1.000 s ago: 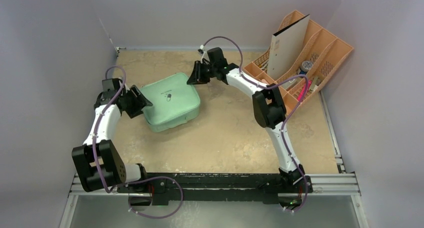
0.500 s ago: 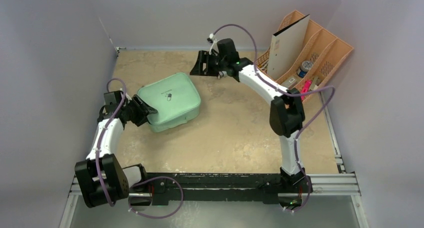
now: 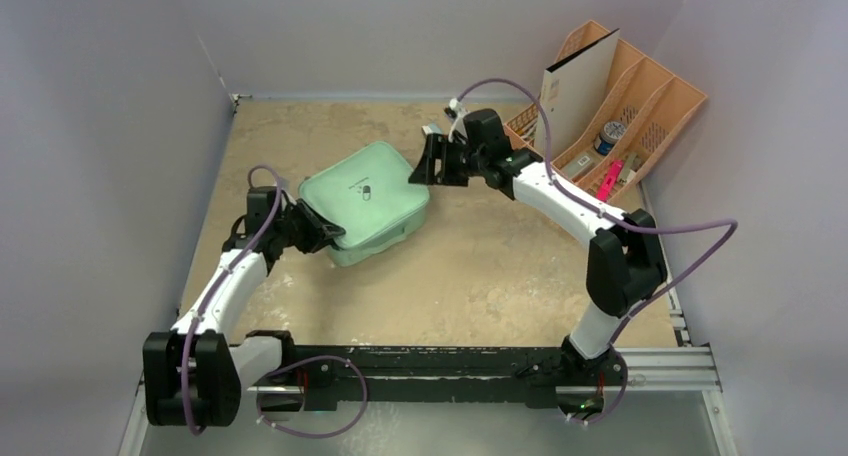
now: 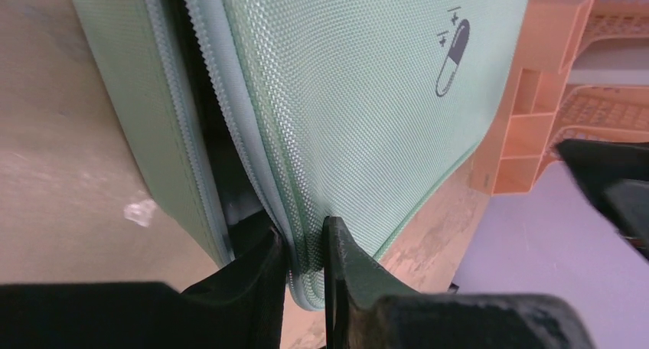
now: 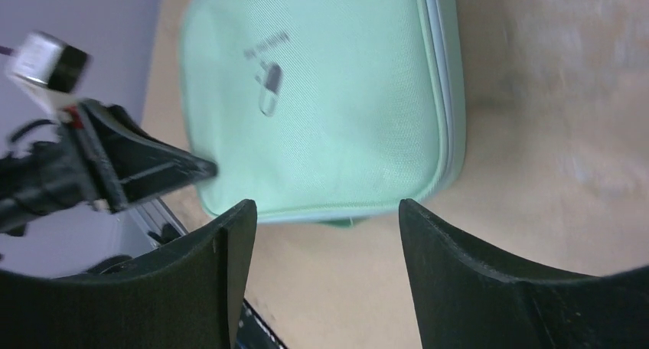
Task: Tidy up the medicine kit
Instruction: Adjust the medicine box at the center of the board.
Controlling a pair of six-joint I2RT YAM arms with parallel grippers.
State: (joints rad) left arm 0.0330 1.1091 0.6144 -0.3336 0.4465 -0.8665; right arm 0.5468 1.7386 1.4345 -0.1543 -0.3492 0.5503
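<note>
The mint-green medicine kit [image 3: 365,206] lies left of the table's middle, with a small pill logo [image 3: 367,192] on its lid. My left gripper [image 3: 325,234] is at its near-left edge. In the left wrist view it [image 4: 304,238] is shut on the lid's rim [image 4: 306,249], one finger in the dark gap under the unzipped lid and one on top. The lid [image 4: 344,96] stands slightly off the base [image 4: 145,127]. My right gripper [image 3: 428,161] hovers open at the kit's far-right corner. In its own view the kit [image 5: 329,112] lies beyond the empty fingers [image 5: 325,211].
A peach-orange slotted organizer [image 3: 655,101] stands at the back right, holding a white board [image 3: 575,91], a small can [image 3: 612,133] and a pink item [image 3: 610,176]. It also shows in the left wrist view [image 4: 536,135]. Walls close in the table on the left, back and right.
The kit has slid right. My left gripper closed on the lid's edge and moved with it. My right gripper opened and moved right.
</note>
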